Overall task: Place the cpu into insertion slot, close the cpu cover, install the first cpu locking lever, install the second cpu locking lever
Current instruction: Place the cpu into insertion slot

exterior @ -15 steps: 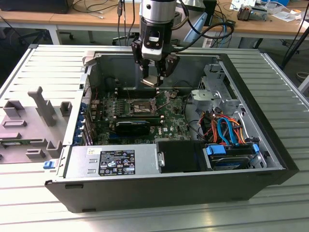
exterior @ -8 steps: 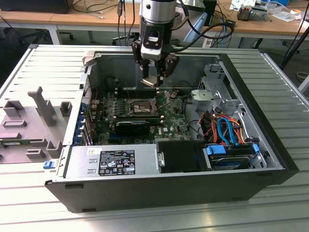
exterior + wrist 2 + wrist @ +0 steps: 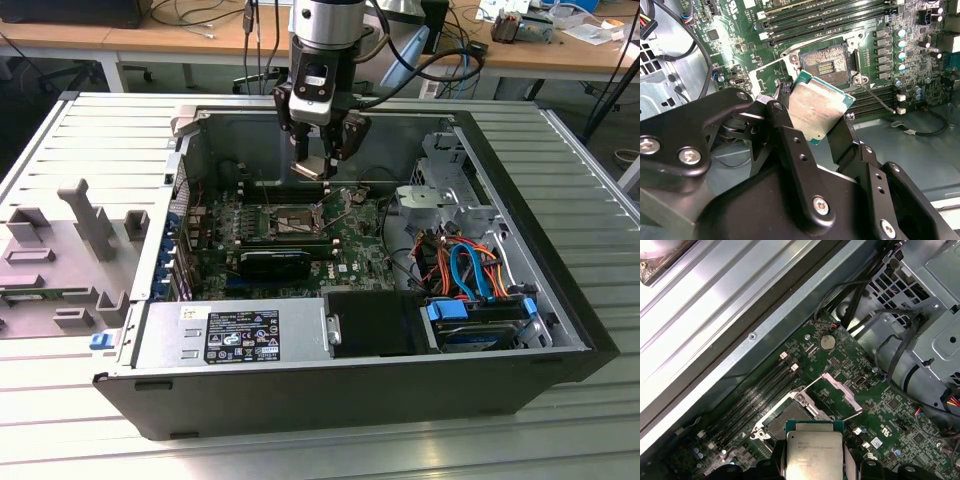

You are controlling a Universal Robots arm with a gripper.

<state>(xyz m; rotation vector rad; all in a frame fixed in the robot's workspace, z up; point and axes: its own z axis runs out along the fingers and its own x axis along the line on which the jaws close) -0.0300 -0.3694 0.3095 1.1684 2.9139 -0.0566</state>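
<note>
I hold the cpu [image 3: 817, 110] in my gripper [image 3: 320, 165], jaws clenched on its edges, metal top tilted toward both wrist views, above the insertion slot [image 3: 824, 62], cpu cover [image 3: 840, 396] swung open

Robotics lab, cable-strewn benches [image 3: 110, 38], open computer case [image 3: 330, 400], slatted aluminium table [image 3: 100, 130]

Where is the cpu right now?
The cpu is clamped in the tool, held above the green board, just short of the open insertion slot in the second wrist view.

cpu [image 3: 818, 106] dull metal top; pincer [image 3: 812, 127] matt black
</note>
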